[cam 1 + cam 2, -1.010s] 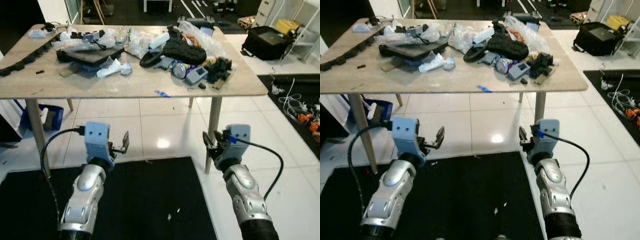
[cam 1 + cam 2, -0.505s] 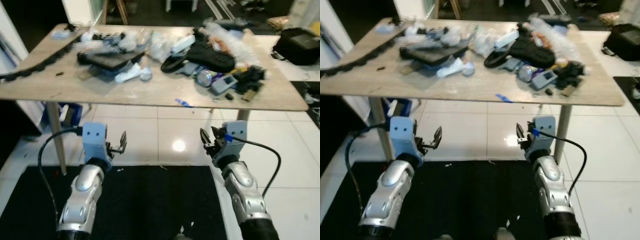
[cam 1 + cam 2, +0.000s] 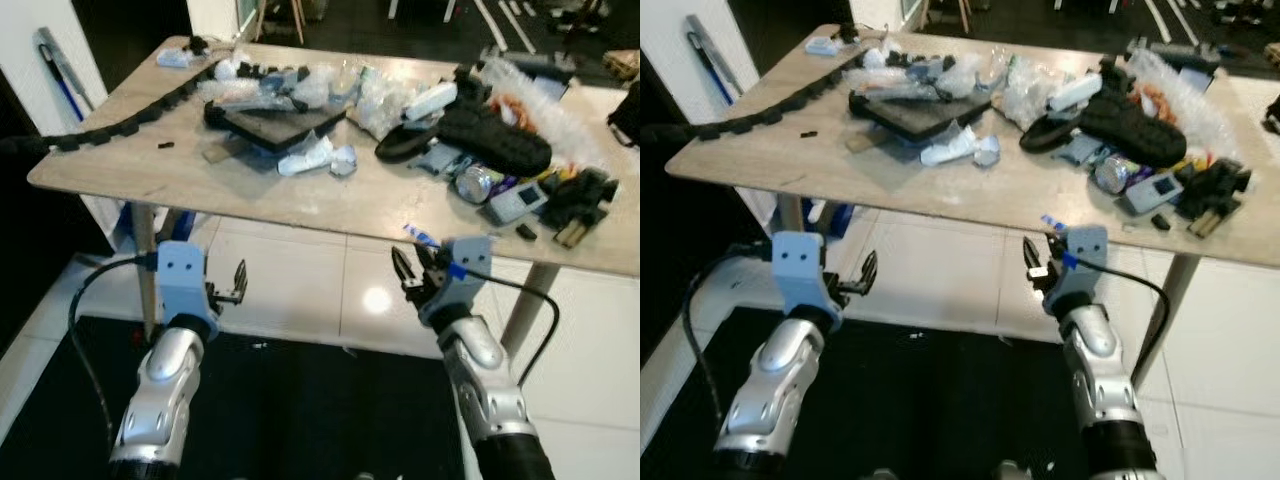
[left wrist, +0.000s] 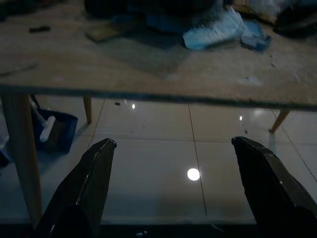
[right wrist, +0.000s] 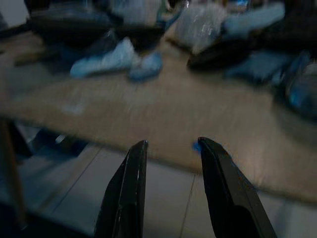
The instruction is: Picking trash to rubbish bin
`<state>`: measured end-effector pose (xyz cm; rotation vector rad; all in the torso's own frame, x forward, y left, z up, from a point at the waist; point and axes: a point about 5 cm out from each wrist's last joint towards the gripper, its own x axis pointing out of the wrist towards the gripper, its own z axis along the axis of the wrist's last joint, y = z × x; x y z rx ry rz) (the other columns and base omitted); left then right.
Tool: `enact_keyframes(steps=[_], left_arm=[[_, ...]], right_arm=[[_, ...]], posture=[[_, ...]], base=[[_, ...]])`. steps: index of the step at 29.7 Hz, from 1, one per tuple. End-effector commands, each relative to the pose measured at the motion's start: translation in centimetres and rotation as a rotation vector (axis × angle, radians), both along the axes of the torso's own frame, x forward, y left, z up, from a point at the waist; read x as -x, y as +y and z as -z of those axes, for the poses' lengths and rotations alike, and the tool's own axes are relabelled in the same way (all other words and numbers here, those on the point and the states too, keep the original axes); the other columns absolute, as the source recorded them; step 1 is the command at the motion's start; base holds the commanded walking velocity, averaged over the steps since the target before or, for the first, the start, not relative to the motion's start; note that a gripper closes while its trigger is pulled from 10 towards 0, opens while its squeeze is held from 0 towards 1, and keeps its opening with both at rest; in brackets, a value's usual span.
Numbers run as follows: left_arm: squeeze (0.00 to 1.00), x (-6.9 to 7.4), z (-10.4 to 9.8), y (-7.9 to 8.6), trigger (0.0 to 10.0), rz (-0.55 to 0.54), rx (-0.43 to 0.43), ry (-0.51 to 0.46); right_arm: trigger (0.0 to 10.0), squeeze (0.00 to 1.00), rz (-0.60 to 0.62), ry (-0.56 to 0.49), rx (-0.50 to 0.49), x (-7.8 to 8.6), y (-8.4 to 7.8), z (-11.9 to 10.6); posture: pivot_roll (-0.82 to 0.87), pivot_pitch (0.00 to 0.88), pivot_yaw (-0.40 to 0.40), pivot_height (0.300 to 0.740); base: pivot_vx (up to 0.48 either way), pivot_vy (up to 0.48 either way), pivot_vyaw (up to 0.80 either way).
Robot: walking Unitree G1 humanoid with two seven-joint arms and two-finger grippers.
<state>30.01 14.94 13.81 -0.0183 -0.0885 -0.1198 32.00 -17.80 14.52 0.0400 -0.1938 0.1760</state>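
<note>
Nearest you, both arms are raised in front of the wooden table [image 3: 330, 205], below its near edge and over the black mat [image 3: 300, 410] on the tiled floor. Your left gripper [image 3: 237, 284] has its fingers spread wide with nothing between them; your right gripper [image 3: 412, 276] is also parted, more narrowly, and empty, just under the table edge near a small blue scrap [image 3: 421, 236]. On the table, the trash sits toward the middle and far side: crumpled white-blue wrappers [image 3: 318, 157], a flat dark tray [image 3: 280, 122], clear plastic bags [image 3: 385, 95], a black shoe [image 3: 495, 140], and a can [image 3: 472, 183]. A black segmented chain [image 3: 130, 115] runs along the table's left edge.
</note>
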Motion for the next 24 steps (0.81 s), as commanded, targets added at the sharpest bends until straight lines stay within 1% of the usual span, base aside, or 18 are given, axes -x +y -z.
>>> enact_keyframes(steps=[1, 13, 24], left_arm=[[0.00, 0.20, 0.53, 0.52, 10.0, -0.018, -0.004, 0.024], [0.00, 0.19, 0.39, 0.41, 10.0, -0.013, -0.006, 0.019], [0.00, 0.13, 0.22, 0.15, 10.0, -0.001, -0.007, 0.012]], right_arm=[[10.0, 0.00, -0.017, -0.001, -0.005, 0.11, 0.53, 0.13], [10.0, 0.00, -0.029, -0.015, 0.004, 0.11, 0.69, -0.13], [10.0, 0.00, -0.017, -0.017, 0.003, -0.09, 0.30, -0.31]], posture=[[0.01, 0.163, -0.021, 0.740], [0.01, 0.159, -0.021, 0.740], [0.01, 0.159, -0.021, 0.740]], base=[[0.341, 0.000, 0.00], [0.338, 0.000, 0.00], [0.337, 0.000, 0.00]])
